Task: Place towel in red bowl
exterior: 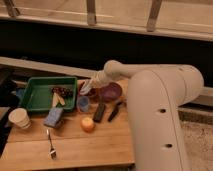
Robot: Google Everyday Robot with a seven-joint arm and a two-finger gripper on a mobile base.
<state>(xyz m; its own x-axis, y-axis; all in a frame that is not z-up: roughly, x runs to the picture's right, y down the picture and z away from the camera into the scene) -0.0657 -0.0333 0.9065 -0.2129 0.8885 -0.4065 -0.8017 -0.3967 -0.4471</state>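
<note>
The red bowl (81,92) sits on the wooden table just right of the green tray, and the arm's end hides most of it. My gripper (88,88) hangs directly over that bowl, reaching in from the right. A small whitish patch at its tip looks like the towel (85,90), low over or inside the bowl. The gripper is open and not holding it.
A purple bowl (111,91) stands right of the red one, with a small blue cup (83,103) in front. The green tray (35,95) holds food pieces. A blue-grey sponge (53,117), beige cup (19,118), orange fruit (87,124), fork (51,144) and two dark utensils (100,112) lie nearby.
</note>
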